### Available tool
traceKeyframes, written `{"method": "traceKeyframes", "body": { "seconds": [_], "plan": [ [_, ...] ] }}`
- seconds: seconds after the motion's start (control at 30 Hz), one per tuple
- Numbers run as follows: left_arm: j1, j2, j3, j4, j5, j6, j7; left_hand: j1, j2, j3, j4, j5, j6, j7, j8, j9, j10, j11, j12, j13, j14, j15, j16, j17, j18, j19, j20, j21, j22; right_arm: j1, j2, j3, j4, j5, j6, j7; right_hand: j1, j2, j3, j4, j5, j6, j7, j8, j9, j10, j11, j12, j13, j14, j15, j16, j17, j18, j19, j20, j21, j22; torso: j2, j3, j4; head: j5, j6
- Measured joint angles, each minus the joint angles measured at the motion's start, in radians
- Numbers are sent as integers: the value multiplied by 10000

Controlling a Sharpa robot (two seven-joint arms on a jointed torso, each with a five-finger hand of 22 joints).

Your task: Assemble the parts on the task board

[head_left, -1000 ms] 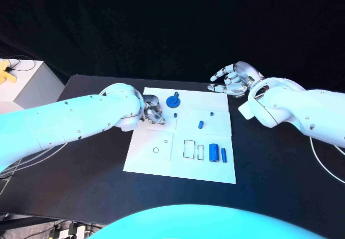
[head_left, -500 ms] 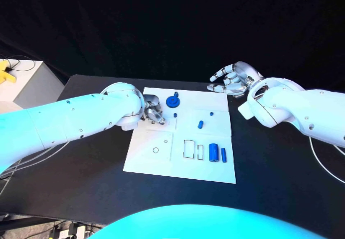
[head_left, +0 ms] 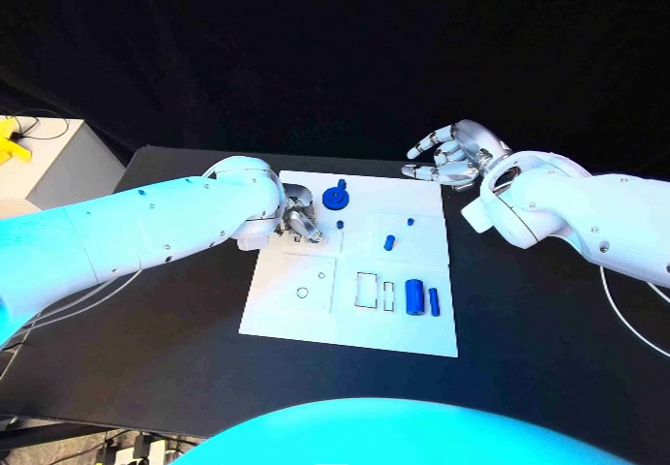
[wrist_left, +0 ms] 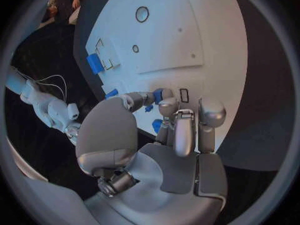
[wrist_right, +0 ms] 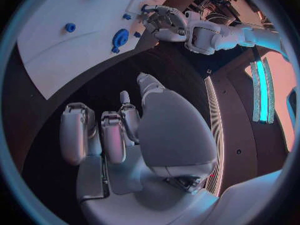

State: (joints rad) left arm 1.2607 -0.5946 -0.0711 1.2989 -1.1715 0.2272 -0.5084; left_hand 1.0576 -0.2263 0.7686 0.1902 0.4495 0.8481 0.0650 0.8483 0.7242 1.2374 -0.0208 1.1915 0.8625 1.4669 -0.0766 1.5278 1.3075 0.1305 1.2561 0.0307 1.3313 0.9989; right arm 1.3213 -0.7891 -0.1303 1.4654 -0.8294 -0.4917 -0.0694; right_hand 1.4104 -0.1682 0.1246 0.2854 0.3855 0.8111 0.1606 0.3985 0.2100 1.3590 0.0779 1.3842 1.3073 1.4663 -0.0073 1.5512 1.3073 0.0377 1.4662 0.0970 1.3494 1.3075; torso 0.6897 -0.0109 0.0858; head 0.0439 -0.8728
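Two white arms are reaching in over the black table in the head view, one from each side of the white task board. The left hand is hovering over the board's upper left part, fingers curled downward, just beside a round blue part and a tiny blue part. Whether it is gripping anything cannot be told from here. The right hand is hanging off the board, past its far right corner, fingers loosely bent and spread with nothing in them. Further blue parts are lying on the board: a short peg near the middle, and a thick cylinder with a slimmer bar just beside it in the lower right section.

Turning to the left wrist view, the left hand is bending its fingers down onto the task board, and the fingertips are closing around a small blue part; it seems pinched, though the contact is partly hidden. Another blue part is lying near rectangular slots.

Seen from the right wrist view, the right hand is floating above the dark table, fingers apart and holding nothing. Beyond it, the task board is carrying the round blue part, and the left hand is working at its edge.
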Motion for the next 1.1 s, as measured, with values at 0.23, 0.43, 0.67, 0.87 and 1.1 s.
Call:
{"method": "traceKeyframes", "body": {
  "seconds": [0.23,0.43,0.67,0.87,1.1],
  "plan": [
    [2,87,-2,-101,-49,22,-20,-64,66,0,0,-2,137,-63,-65,10,35,35,-55,-148,0,1,0,0,0,0,0,0,0,0,-4,0,1,0,4,-1,-52,-28,0,0,0,0,0,0,1,0,0,0,8,0,0,0,0,0,0,0,0,-1,0,-4,3,-12,0],
    [-5,96,-6,-119,-80,-53,-18,-195,198,-89,-89,-77,150,-122,-106,38,24,36,-250,-405,0,1,0,0,-1,0,0,0,-56,-2,-13,0,5,0,6,-1,-52,-29,0,0,0,0,0,0,1,-37,37,0,7,0,0,0,0,0,0,0,0,-1,1,-15,4,-17,0],
    [-16,62,-11,-100,-99,-206,5,-514,67,-321,-321,-139,-84,-174,-184,140,-373,-41,-532,-824,-1,1,-1,0,-1,-114,37,-195,-323,-5,-23,0,6,0,8,-1,-52,-29,0,0,0,-18,18,0,1,-37,37,0,7,0,0,0,0,0,0,0,-41,3,3,-23,12,-27,0],
    [-23,22,-13,-71,-114,-294,13,-795,-107,-269,-742,-139,-50,-212,-319,85,-423,-91,-462,-732,-1,1,0,0,-1,-114,37,-236,-347,-10,-26,0,6,0,8,-1,-52,-29,-1,1,0,-34,34,0,2,-37,37,0,5,0,0,0,0,0,0,0,-48,6,5,-26,12,-28,0],
    [-27,-33,-9,-29,-120,-361,35,-816,-109,-738,-619,-130,46,-188,-437,5,-424,-94,-415,-665,-1,1,-1,0,-1,-114,38,-236,-358,-24,-34,-1,3,0,8,1,-52,-29,-1,1,0,-34,34,0,2,-73,2,-42,4,0,0,-39,0,0,0,0,-97,6,7,-26,12,-28,0]
  ]
}}
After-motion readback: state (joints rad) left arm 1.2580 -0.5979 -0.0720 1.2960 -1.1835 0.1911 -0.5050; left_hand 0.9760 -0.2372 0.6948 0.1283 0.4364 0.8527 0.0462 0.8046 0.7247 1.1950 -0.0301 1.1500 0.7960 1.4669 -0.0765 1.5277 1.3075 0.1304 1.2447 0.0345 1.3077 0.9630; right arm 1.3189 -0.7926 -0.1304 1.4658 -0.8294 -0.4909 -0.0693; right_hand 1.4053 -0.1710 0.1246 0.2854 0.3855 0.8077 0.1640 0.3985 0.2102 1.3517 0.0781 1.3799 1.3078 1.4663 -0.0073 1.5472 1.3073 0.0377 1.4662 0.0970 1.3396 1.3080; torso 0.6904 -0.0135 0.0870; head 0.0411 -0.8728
